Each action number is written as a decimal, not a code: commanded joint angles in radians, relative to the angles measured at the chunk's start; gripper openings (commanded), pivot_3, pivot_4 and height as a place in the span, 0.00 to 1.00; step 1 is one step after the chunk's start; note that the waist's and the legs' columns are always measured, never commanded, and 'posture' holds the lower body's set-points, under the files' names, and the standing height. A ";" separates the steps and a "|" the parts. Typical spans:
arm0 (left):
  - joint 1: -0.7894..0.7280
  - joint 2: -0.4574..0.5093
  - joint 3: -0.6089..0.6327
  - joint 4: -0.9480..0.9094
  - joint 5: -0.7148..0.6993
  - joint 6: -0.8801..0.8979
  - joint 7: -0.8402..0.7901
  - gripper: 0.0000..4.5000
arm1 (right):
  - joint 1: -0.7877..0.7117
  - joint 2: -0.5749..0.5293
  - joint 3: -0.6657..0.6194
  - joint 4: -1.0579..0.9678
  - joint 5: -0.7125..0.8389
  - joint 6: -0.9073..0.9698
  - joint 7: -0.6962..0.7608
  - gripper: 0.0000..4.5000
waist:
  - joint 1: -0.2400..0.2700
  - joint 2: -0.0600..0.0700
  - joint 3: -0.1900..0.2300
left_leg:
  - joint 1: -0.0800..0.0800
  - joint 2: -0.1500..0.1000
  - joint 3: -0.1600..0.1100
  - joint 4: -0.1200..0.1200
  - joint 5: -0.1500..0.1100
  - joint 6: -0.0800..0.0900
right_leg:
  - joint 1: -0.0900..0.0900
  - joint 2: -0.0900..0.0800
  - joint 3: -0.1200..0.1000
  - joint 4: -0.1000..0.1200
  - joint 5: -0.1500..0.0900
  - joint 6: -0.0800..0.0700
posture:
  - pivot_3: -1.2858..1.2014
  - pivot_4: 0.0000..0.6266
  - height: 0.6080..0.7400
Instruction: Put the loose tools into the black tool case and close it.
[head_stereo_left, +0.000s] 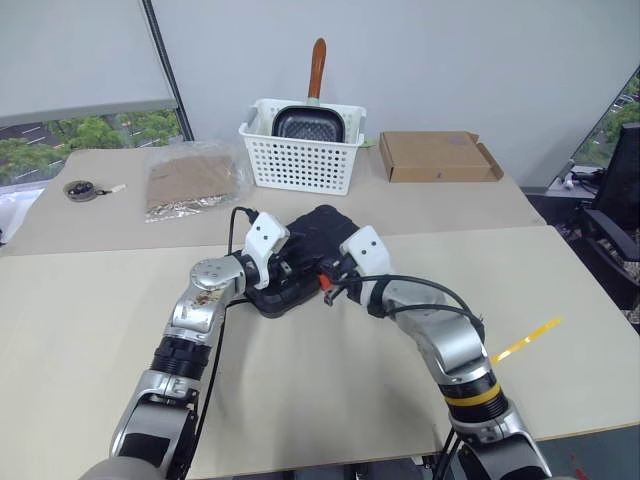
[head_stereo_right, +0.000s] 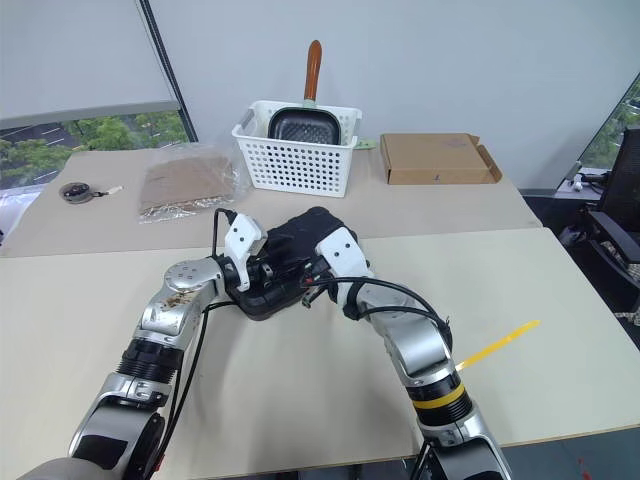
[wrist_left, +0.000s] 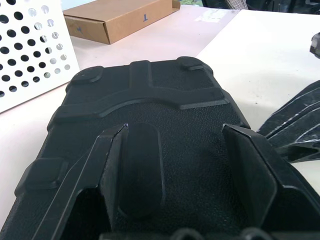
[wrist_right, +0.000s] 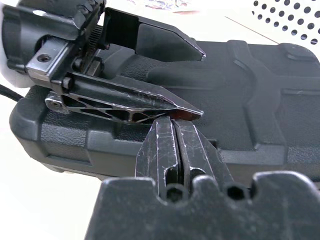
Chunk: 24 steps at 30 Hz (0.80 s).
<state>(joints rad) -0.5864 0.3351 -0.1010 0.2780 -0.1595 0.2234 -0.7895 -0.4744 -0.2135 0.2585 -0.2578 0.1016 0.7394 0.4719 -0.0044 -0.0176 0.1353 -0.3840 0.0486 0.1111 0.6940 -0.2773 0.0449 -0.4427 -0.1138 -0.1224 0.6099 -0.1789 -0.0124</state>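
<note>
The black tool case (head_stereo_left: 325, 226) lies in the middle of the table, its ribbed lid (wrist_left: 165, 85) facing up. My left gripper (head_stereo_left: 284, 266) is open, its two fingers (wrist_left: 95, 175) spread flat over the lid. My right gripper (wrist_right: 172, 122) is shut with nothing between its fingers. Its tips are at the case's near edge, right under the left gripper's (wrist_right: 150, 75) lower finger. A bit of orange, the latch (head_stereo_right: 303, 279), shows there. The loose tools are out of view.
A white perforated basket (head_stereo_left: 300, 150) holding a pan stands behind the case. A flat brown cardboard box (head_stereo_left: 437, 156) lies at the back right, and a clear bag (head_stereo_left: 190, 180) with brown contents at the back left. A small round object (head_stereo_left: 80, 190) sits far left. A yellow strip (head_stereo_left: 525, 342) lies to the right.
</note>
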 joint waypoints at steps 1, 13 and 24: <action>0.050 0.012 0.027 0.046 -0.018 0.002 -0.010 0.72 | 0.024 -0.055 -0.062 -0.075 0.037 -0.049 0.045 0.01 | 0.000 0.000 0.000 | 0.000 0.000 0.000 0.000 0.000 0.000 | 0.000 0.000 0.000 0.000 0.000 0.000 | 0.52 0.24 0.70; 0.332 0.193 0.298 -0.334 -0.307 0.057 -0.133 0.72 | 0.268 -0.322 -0.345 0.098 0.184 -0.495 0.366 0.79 | -0.008 -0.002 0.003 | -0.006 0.001 0.003 -0.008 0.000 -0.003 | -0.012 0.002 0.002 0.000 -0.001 0.000 | 0.52 0.24 0.70; 0.842 0.209 0.480 -0.541 -0.313 0.039 -0.043 0.72 | 0.370 -0.437 -0.462 0.370 0.239 -0.732 0.565 0.99 | 0.007 -0.003 0.005 | -0.006 -0.001 0.004 -0.008 -0.001 -0.001 | -0.012 0.000 0.003 -0.005 -0.003 -0.001 | 0.52 0.24 0.70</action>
<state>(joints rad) 0.2579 0.5487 0.3510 -0.2202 -0.4724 0.2905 -0.8502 -0.0960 -0.6445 -0.1787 0.1207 0.3021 0.0467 1.0171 0.0029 -0.0204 0.1407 -0.3903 0.0482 0.1147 0.6861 -0.2787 0.0438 -0.4550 -0.1137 -0.1197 0.6056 -0.1817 -0.0133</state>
